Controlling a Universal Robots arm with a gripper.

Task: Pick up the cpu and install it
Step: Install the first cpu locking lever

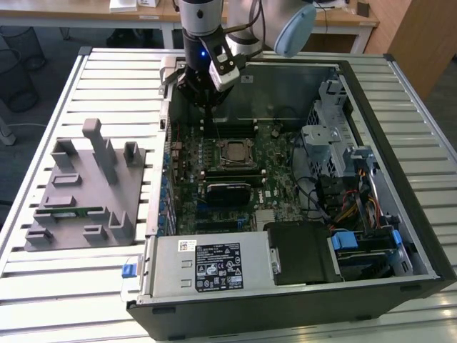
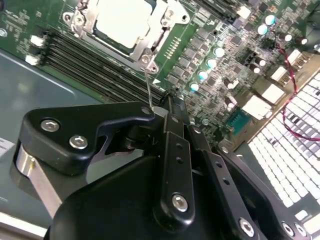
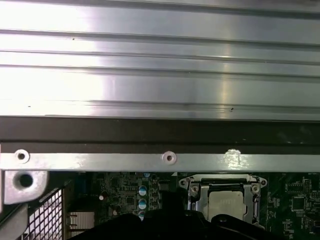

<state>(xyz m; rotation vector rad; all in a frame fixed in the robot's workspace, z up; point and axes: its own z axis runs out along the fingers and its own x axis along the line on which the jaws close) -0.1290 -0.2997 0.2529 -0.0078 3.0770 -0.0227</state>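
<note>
The cpu point(image 1: 235, 152) lies flat in its socket in the middle of the motherboard, its pale silver top point(image 2: 125, 20) facing up inside the metal socket frame; it is also seen as cpu point(image 3: 227, 205). My gripper point(image 1: 208, 120) hangs just behind the socket, toward the case's back wall, with nothing of the chip between its fingers. In the second wrist view its black links meet at the tips of the gripper point(image 2: 167, 102), which looks shut. A thin metal lever point(image 2: 148, 85) rises from the socket corner to those tips; whether it is held I cannot tell.
The open computer case point(image 1: 421, 236) lies on a slatted metal table point(image 1: 107, 293). A grey fixture block point(image 1: 82, 189) with a green memory stick point(image 1: 71, 211) stands at the exterior view's left. Inside the case are a black heatsink point(image 1: 228, 191), power supply point(image 1: 207, 264) and drive cage with cables point(image 1: 335, 150).
</note>
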